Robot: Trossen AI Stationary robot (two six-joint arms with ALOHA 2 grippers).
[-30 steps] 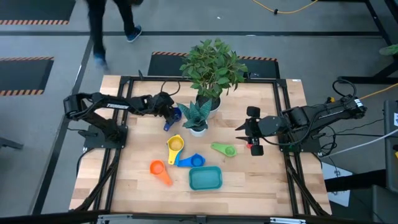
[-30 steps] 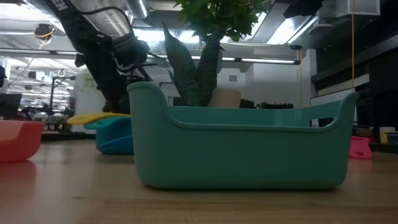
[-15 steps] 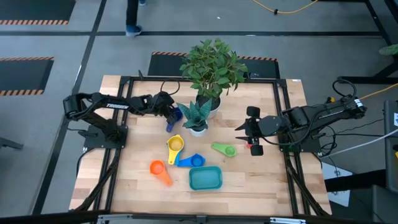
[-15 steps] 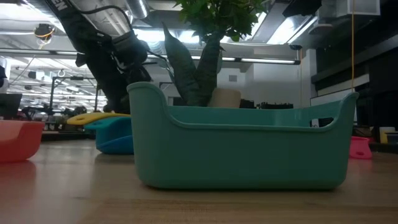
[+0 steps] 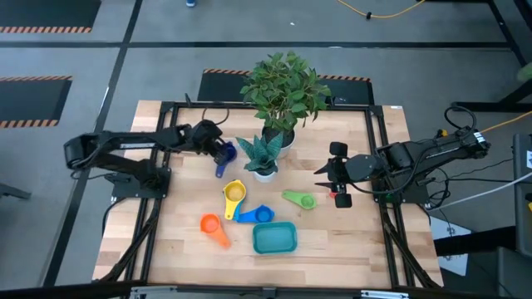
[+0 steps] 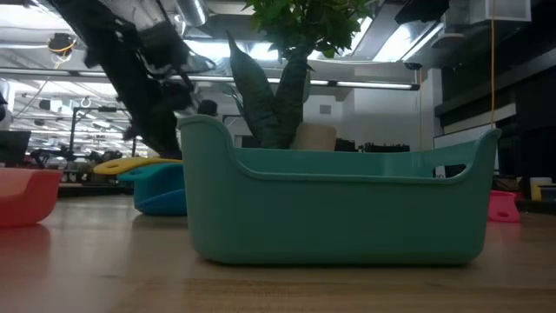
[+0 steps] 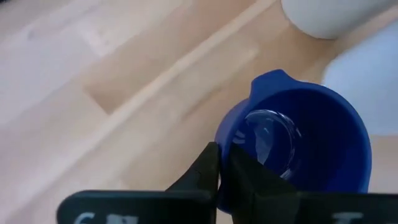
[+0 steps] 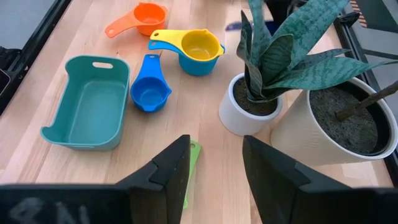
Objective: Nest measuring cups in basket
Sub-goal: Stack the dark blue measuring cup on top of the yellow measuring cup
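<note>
My left gripper (image 5: 218, 149) is shut on a dark blue measuring cup (image 5: 223, 156) beside the small white plant pot (image 5: 264, 172). The teal basket (image 5: 274, 237) stands near the table's near edge. Around it lie an orange cup (image 5: 213, 225), a blue cup (image 5: 259, 215), a yellow cup sitting in another blue one (image 5: 234, 193), and a green cup (image 5: 300, 199). A red cup (image 5: 339, 198) lies under my right arm. My right gripper (image 5: 327, 178) is open and hovers right of the green cup, whose handle (image 8: 190, 160) shows between its fingers. My left gripper pinches the dark blue cup's rim wall (image 7: 225, 163) on the side next to its spout, one finger (image 7: 202, 174) outside and one finger (image 7: 249, 180) inside the bowl. The fingers come slanting down from the table's left. The cup tilts below them and looks raised off the wood.
A large leafy plant in a white pot (image 5: 283, 91) and the small spiky plant (image 8: 273, 59) stand at the table's far middle, close to my left gripper. Black frame rails (image 5: 163, 166) run along the table's sides. Bare wood lies on the near left and near right.
My left gripper has risen and drawn slightly toward the table's left, its elbow swinging outward, and the dark blue cup has come along with it away from the small pot. My right arm has kept still.
</note>
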